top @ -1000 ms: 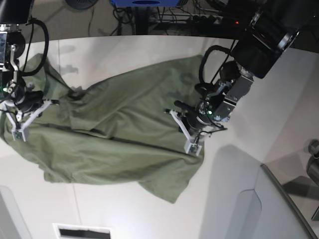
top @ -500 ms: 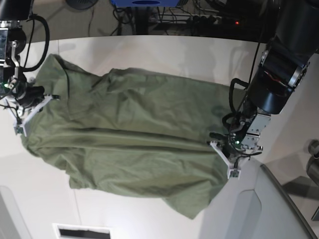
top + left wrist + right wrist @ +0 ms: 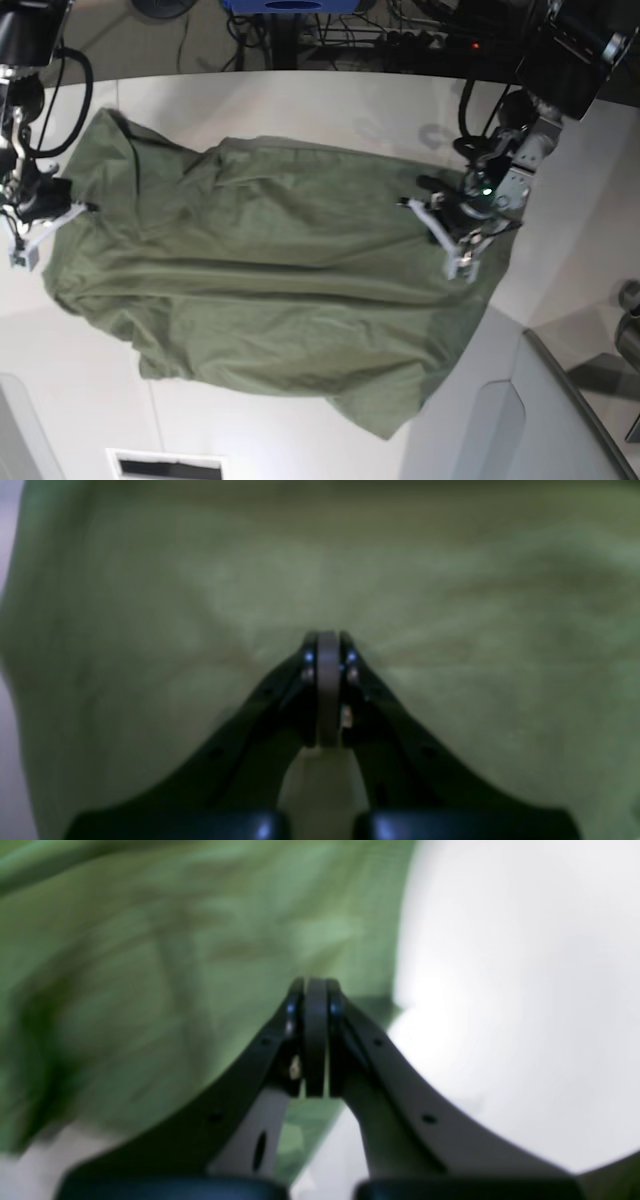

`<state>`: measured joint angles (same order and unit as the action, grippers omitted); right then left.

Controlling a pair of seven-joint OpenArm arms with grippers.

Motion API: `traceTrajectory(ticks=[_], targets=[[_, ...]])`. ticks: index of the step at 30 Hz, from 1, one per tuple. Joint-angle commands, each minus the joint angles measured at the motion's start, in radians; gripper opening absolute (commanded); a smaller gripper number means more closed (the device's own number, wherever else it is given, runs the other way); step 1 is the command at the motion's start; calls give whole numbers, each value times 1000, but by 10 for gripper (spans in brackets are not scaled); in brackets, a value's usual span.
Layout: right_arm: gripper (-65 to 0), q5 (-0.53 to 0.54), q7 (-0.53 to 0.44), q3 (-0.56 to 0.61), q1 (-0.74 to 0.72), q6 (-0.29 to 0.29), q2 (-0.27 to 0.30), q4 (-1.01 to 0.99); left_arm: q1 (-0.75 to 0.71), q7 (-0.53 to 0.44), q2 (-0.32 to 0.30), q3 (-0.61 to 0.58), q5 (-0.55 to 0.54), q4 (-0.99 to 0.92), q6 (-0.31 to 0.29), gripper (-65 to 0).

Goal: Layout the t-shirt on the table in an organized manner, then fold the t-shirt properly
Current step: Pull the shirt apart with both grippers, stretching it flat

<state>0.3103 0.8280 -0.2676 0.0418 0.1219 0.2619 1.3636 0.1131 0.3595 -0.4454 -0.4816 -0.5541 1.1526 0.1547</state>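
The olive-green t-shirt (image 3: 270,270) lies spread wide and wrinkled across the white table (image 3: 330,110), stretched between both grippers. My left gripper (image 3: 455,262) is shut over the shirt's right part, in from its edge. In the left wrist view the t-shirt (image 3: 450,580) fills the frame, and creases run out from the tips of the shut left gripper (image 3: 327,639). My right gripper (image 3: 24,255) is shut on the shirt's left-hand edge. In the right wrist view the right gripper (image 3: 315,985) is shut at the border between the t-shirt (image 3: 150,940) and the bare table (image 3: 525,965).
A pale grey curved panel (image 3: 560,420) rises at the table's near right corner. A slotted vent (image 3: 165,465) sits at the near edge. Cables and dark equipment (image 3: 300,30) lie beyond the far edge. A dark object (image 3: 630,330) stands at the far right.
The left gripper pulled the shirt's right edge outward to the right and then toward the far side, stretching the bunched shirt wide. The right gripper kept its hold and shifted slightly.
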Motion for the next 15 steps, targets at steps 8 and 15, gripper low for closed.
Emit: traceTrajectory(ticks=[8, 15], targets=[[-650, 13, -207, 253, -254, 8, 133, -319, -174, 19, -16, 275, 7, 137, 12, -650], [-650, 14, -212, 380, -417, 9, 135, -428, -212, 23, -16, 297, 7, 234, 12, -650]])
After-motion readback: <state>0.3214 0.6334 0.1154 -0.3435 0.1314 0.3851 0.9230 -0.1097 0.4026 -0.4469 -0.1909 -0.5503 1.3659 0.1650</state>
